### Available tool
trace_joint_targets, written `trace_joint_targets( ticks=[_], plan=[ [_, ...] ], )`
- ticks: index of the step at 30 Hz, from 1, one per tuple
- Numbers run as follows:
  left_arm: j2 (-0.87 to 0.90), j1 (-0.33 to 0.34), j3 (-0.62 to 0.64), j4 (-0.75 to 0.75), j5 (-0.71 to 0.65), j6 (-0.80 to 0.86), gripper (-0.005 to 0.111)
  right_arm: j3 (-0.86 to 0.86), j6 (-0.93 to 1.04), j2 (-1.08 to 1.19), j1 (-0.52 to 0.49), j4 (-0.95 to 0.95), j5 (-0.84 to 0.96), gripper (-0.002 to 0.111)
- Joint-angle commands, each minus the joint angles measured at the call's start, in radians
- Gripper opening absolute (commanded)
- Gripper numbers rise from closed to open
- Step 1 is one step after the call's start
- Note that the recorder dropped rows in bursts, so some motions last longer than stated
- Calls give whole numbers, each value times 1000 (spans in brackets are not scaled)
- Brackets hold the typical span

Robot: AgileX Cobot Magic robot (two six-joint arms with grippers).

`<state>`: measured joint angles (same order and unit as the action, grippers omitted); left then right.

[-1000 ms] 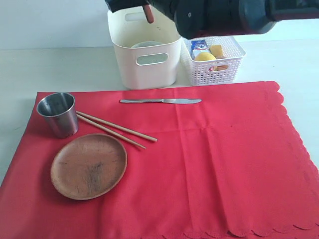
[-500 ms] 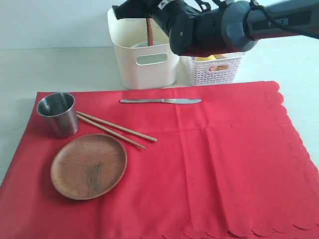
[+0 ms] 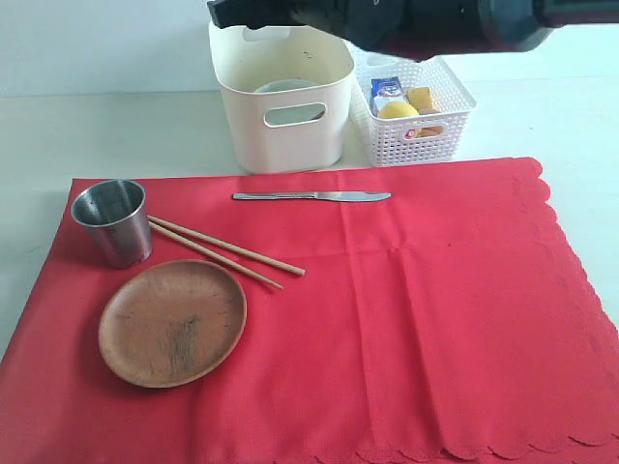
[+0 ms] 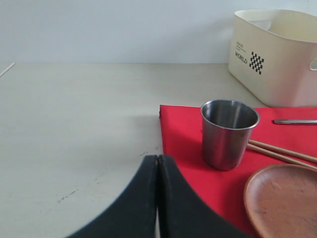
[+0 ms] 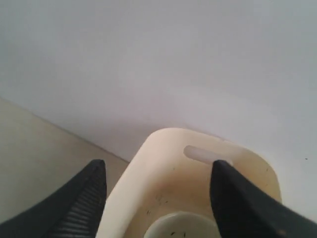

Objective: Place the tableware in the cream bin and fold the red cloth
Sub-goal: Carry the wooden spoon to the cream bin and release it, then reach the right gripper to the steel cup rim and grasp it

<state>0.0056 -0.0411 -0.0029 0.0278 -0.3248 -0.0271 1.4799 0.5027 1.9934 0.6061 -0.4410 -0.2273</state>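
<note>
The red cloth (image 3: 435,309) lies spread flat on the table. On it are a steel cup (image 3: 112,221), a pair of wooden chopsticks (image 3: 224,253), a round brown wooden plate (image 3: 172,322) and a metal table knife (image 3: 311,196). Behind the cloth stands the cream bin (image 3: 280,121) with a pale bowl (image 3: 285,87) inside. My right arm (image 3: 416,19) reaches over the bin. In the right wrist view my right gripper (image 5: 157,171) hangs open and empty above the bin (image 5: 130,178) and bowl (image 5: 183,225). My left gripper (image 4: 157,158) is shut and empty over bare table, short of the cup (image 4: 229,133).
A white lattice basket (image 3: 440,135) with a lemon (image 3: 398,110) and other food stands right of the bin. Pale tabletop (image 3: 116,130) surrounds the cloth on the left and behind. A wall rises behind the bin.
A brown handle hung from my right gripper over the bin; it is gone from view now. The right jaws have spread apart and the arm has lifted towards the top of the view.
</note>
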Motion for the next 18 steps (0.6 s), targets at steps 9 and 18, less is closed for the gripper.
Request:
trace_joint_targets(
  ticks=[9, 18],
  plan=[
    [-6, 2, 3, 7, 5, -2, 0, 4, 55, -197, -1, 44, 495, 60],
    [-6, 2, 3, 7, 5, -2, 0, 2, 124, -191, 46, 51, 712, 60]
  ],
)
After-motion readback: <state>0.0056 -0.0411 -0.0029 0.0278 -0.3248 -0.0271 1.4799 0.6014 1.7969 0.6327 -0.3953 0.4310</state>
